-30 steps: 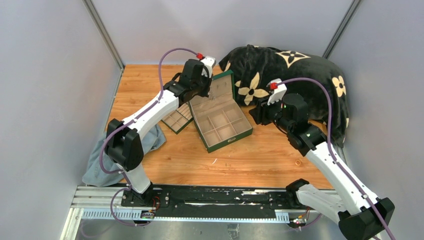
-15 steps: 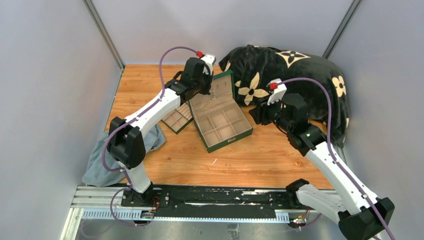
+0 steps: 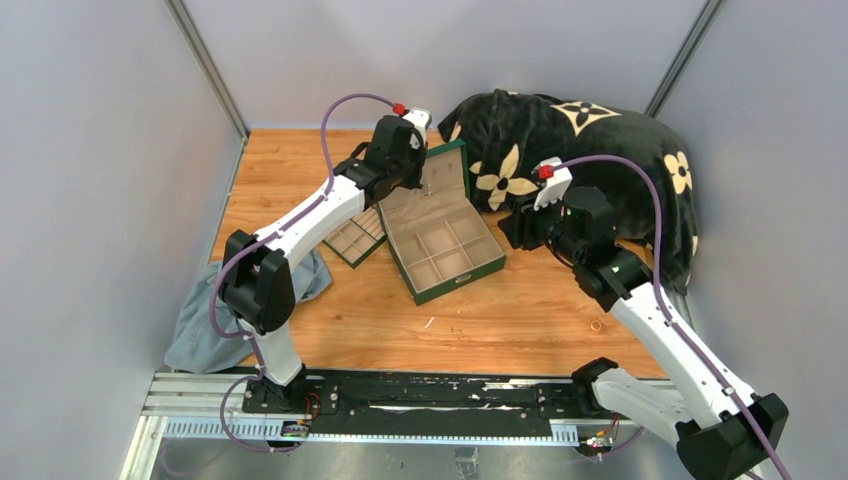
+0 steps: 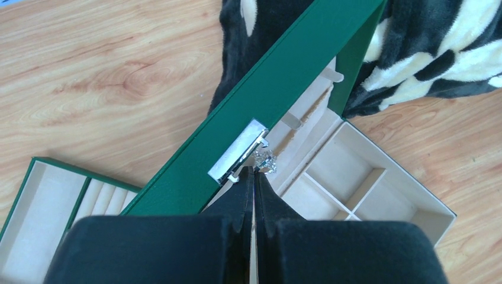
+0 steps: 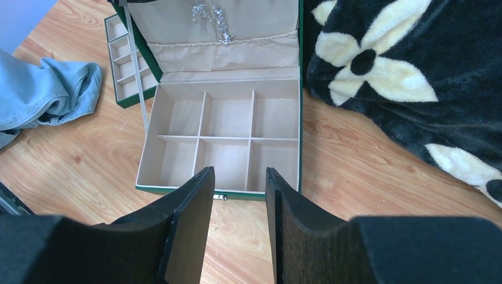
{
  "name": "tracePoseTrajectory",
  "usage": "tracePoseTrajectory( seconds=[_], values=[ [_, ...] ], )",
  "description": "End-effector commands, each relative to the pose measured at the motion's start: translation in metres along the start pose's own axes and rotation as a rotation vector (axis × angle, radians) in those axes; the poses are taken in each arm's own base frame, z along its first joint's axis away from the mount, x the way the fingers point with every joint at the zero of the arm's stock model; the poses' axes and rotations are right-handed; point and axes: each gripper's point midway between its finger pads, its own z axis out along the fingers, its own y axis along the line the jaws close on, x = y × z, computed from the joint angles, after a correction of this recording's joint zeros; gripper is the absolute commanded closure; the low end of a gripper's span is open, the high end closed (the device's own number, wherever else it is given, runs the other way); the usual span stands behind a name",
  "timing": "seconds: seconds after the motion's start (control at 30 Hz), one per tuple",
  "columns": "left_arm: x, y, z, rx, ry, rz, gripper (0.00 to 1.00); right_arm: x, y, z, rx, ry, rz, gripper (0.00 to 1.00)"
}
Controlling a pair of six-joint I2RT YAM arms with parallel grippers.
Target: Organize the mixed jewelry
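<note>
At the top edge of the raised lid (image 4: 284, 77) of the green box (image 3: 458, 284), my left claw (image 4: 251, 173) has its two fingers pressed together, with only a hairline between them. The silvery cluster (image 4: 265, 160) glints right at the fingertips, beside the metal clasp (image 4: 238, 151) on the lid edge. It seems to touch the tips, but I cannot tell whether any part of it is really pinched between them. From the right wrist view the same cluster hangs against the beige inner face of the lid, above the fabric pocket, and its upper end is cut off by the picture border.

The box stands open on the table (image 3: 290, 160), and its six compartments show only bare lining. The lid stands up, with the black flowered blanket (image 3: 590, 150) just behind it.

My right claw (image 5: 240, 219) is partly open and holds nothing. It hovers over the table to the right of the box, apart from it, with the fingers pointing toward the compartments.

The gold ring (image 3: 597, 325) lies alone on the table, well apart from the box, to its right and nearer to the arm bases. Just beside the box on its left lies a small green tray (image 3: 352, 240) with several slots. Further left of the box is a crumpled blue cloth (image 3: 200, 325).
</note>
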Motion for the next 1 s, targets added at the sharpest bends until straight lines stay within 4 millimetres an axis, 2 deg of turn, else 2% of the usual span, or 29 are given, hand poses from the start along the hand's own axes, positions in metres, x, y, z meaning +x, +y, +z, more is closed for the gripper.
tracePoseTrajectory(
  seconds=[0.0,0.77,0.97],
  values=[
    [-0.0114,0.0107,-0.0033,-0.063,-0.039,-0.016,1.0,-0.005,-0.0002,0.0027,-0.006,-0.012,-0.03,0.58],
    [-0.0058,0.0207,0.0015,-0.129,-0.054,-0.071,1.0,-0.0065,0.0003,0.0063,-0.015,-0.011,-0.036,0.59],
    [-0.0084,0.0178,0.0045,-0.119,-0.058,-0.079,1.0,-0.0083,0.0013,0.0066,-0.022,-0.013,-0.039,0.59]
  ],
)
